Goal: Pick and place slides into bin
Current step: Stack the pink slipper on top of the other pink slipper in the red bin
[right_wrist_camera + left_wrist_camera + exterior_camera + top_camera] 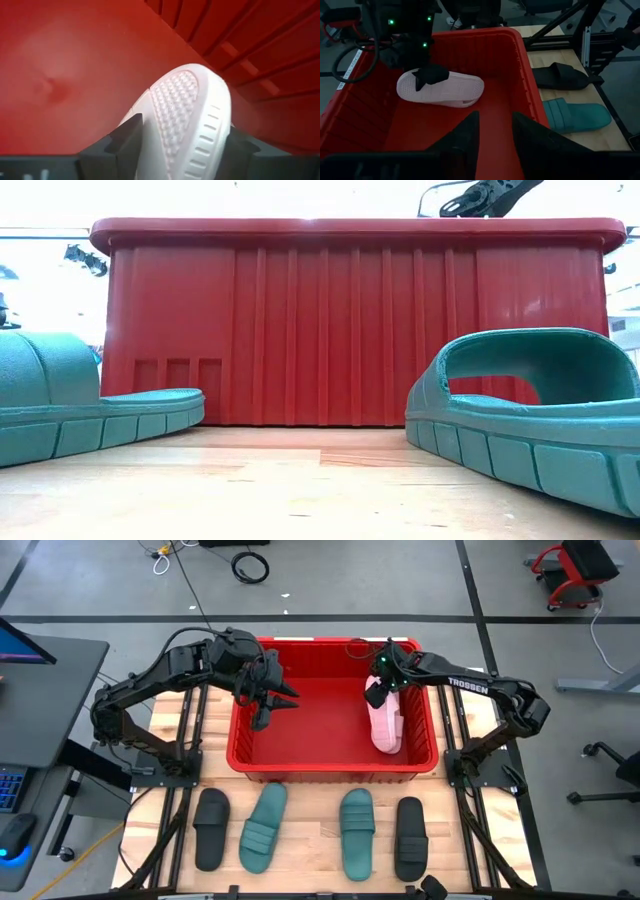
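The red bin point(335, 762) stands at the table's far middle. One pale pink slide point(385, 725) is inside it, along its right wall, turned on its side. My right gripper point(378, 690) is opening around that slide's far end. My left gripper point(275, 707) hangs open and empty over the bin's left half, its fingers point(465, 135) apart. Two black slides point(210, 828) point(409, 837) and two teal slides point(263, 827) point(357, 832) lie flat on their soles on the wood in front of the bin. The second pink slide is not in view. My right gripper is letting go of the pink slide near its far end point(185, 125), its two fingers opening, one on each side, with the dotted sole point(412, 85) showing. The fingers slant down from above at the bin's far side. The slide tilts down from the fingers. Its near end point(390, 745) is at the bin floor by the right wall.
The bin's floor point(445, 125) is bare on the left and in the middle. In the low view the bin's near wall point(350, 320) stands behind the two teal slides point(90, 400) point(540, 410). Dark frame rails point(180, 780) run along both table sides.
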